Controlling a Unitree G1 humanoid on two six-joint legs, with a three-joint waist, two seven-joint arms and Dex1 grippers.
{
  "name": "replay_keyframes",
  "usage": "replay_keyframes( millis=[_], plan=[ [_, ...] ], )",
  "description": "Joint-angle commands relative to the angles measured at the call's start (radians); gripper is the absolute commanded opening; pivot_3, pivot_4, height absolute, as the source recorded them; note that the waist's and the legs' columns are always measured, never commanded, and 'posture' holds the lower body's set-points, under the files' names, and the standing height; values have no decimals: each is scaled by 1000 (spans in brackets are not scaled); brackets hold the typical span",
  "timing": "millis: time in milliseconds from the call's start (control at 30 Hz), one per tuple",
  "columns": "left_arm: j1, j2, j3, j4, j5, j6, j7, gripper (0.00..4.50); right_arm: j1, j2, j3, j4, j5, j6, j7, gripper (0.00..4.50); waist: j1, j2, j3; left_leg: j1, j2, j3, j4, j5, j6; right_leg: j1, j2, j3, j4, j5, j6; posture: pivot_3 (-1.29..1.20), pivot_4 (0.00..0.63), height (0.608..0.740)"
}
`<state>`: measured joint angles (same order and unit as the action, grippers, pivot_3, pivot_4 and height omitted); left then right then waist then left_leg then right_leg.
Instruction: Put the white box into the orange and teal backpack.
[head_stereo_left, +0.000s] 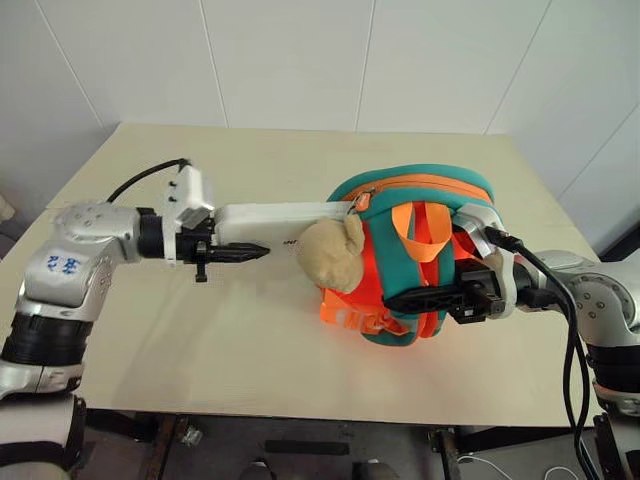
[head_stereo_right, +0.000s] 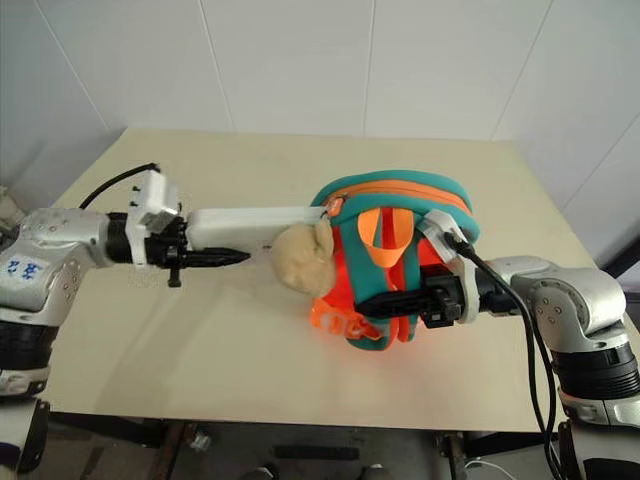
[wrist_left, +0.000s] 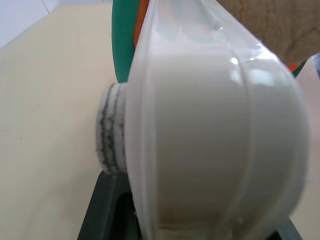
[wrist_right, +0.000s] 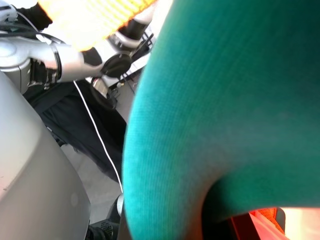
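- White box (head_stereo_left: 285, 213) is clamped in the left pincer (head_stereo_left: 240, 253), its right end entering the orange and teal backpack (head_stereo_left: 420, 255) on the table (head_stereo_left: 150, 330).
- Right pincer (head_stereo_left: 425, 298) is clamped on the backpack's teal strap.

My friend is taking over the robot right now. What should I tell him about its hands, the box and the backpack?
Left gripper: shut on the white box, held level above the table, its far end at the backpack's opening.
Right gripper: shut on a teal strap of the orange and teal backpack, holding it up.
Done: box picked up and brought to the zipped-open top, beside the plush toy.
Left: push the box fully inside, then let go.
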<state>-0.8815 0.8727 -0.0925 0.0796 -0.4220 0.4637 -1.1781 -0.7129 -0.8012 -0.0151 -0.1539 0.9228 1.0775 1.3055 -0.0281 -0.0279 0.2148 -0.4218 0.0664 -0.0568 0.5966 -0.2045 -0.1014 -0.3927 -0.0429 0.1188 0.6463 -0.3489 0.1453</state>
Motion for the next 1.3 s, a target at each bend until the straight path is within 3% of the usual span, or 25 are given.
replay_keyframes(
  millis=[33, 233, 433, 567, 600, 833, 1300],
  plan=[
    [-125, -58, -108, 83, 81, 3, -76, 1256, -57, -18, 15, 16, -15, -33, 50, 19, 0, 0, 0, 0, 0, 0, 0, 0, 0, 0, 0, 0, 0, 0, 0, 0, 150, 740],
    [-293, -272, -187, 285, 170, -37, -72, 1256, -86, -4, 41, 38, -42, -66, 67, 19, 1, 0, 0, -1, 0, -1, 0, 0, 0, 0, 0, 0, 0, -1, 1, 0, 150, 740],
    [-335, -493, -188, 428, 239, -114, 35, 1256, -74, 16, 42, 9, -43, -78, 41, 19, 0, 0, 0, -2, 0, 0, 0, 1, -1, -1, 0, 0, 0, -2, 1, 0, 150, 740],
    [-346, -559, -153, 481, 250, -117, 88, 1256, -60, 26, 29, -12, -35, -75, 20, 19, -1, 0, 0, -2, 0, 0, 0, 1, -1, -1, 0, 0, 1, -2, 1, 0, 150, 740],
    [-348, -563, -140, 486, 246, -116, 96, 1605, -54, 26, 25, -18, -32, -73, 14, 4, -1, 0, 0, -2, 0, 0, 1, 1, -1, -1, 0, 0, 2, -2, 1, 0, 150, 740],
    [-307, -462, -80, 393, 206, -97, -19, 3546, -15, 23, 9, -35, -24, -75, -13, 0, -6, 1, 0, -1, 0, -1, 2, 1, -1, -1, 0, 0, 6, -2, 2, 0, 150, 740],
    [-196, -161, 7, 290, 132, -26, -254, 3546, 8, 31, 26, -9, -54, -103, -37, 0, -6, 1, 0, 0, 0, -1, 2, 1, 0, -2, 1, 0, 9, -3, 1, 0, 150, 740]
  ],
)
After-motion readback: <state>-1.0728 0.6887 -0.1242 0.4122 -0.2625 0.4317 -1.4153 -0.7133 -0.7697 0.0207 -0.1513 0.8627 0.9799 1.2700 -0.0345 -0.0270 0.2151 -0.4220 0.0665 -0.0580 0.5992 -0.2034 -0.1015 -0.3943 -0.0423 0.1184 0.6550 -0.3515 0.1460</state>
